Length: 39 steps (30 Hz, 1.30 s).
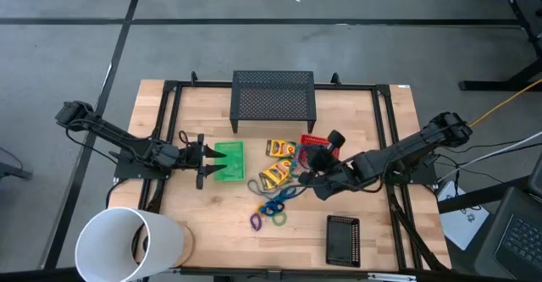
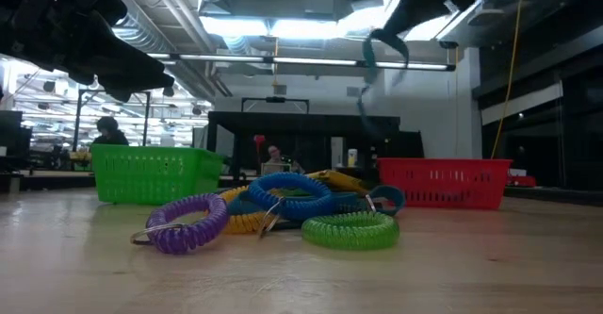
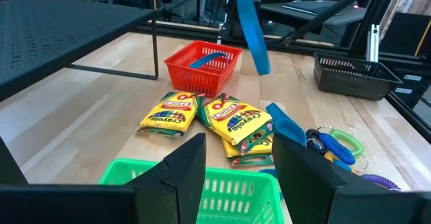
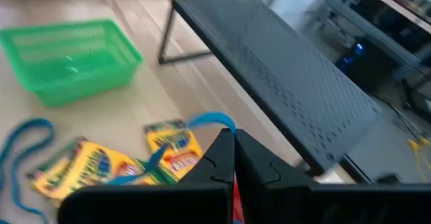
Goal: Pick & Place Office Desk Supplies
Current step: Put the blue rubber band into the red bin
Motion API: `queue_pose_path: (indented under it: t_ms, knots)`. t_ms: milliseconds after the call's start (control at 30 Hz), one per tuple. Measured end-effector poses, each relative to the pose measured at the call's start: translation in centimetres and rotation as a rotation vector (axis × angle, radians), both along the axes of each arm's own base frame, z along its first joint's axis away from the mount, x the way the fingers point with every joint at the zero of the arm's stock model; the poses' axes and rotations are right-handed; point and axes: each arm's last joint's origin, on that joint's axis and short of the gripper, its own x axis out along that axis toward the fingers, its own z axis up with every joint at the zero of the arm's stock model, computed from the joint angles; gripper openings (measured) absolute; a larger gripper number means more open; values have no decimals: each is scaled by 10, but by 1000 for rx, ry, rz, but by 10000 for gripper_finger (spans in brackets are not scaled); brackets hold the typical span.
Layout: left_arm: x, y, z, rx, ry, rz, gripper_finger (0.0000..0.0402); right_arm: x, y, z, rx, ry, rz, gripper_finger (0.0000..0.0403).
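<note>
My right gripper (image 4: 234, 140) hangs above the table's middle, by the red tray (image 3: 202, 76), and is shut on a blue cord (image 3: 250, 29). Another blue cord lies in a bundle (image 2: 283, 196) with purple (image 2: 184, 224) and green (image 2: 350, 231) rings on the table. Yellow crayon boxes (image 3: 168, 113) (image 3: 237, 120) lie flat between the trays. My left gripper (image 3: 239, 170) stands open above the left end of the green tray (image 1: 229, 161) and touches nothing. My right gripper pinches the blue cord's flat strap (image 4: 217, 120) between its two fingers. The fingers slant down toward the table's far left. The strap arches out beside the fingertips and hangs slack (image 2: 369, 50) in the air, its far end above the table.
A black mesh shelf (image 1: 273, 96) stands at the table's far middle. A black tray (image 1: 343, 240) sits near the front right, and a big white cylinder (image 1: 127, 244) at the front left corner. Something blue lies in the red tray (image 3: 205, 59).
</note>
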Motion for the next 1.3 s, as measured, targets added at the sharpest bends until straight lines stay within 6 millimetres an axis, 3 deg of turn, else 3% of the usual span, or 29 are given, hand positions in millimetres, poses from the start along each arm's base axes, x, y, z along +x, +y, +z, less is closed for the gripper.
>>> queue_pose_path:
  t_ms: [333,700,1067,1300]
  knots:
    - [0,0,0,-1,0,-1,169,-26,-17,-9,-9,88,-192,0]
    - [0,0,1,-3,-8,-1,169,-34,-21,-13,2,112,-250,0]
    - [0,0,1,-4,-8,-1,169,-49,-39,-51,65,226,-351,0]
    - [0,0,1,-4,-9,-1,169,-43,-40,-62,108,222,-313,2]
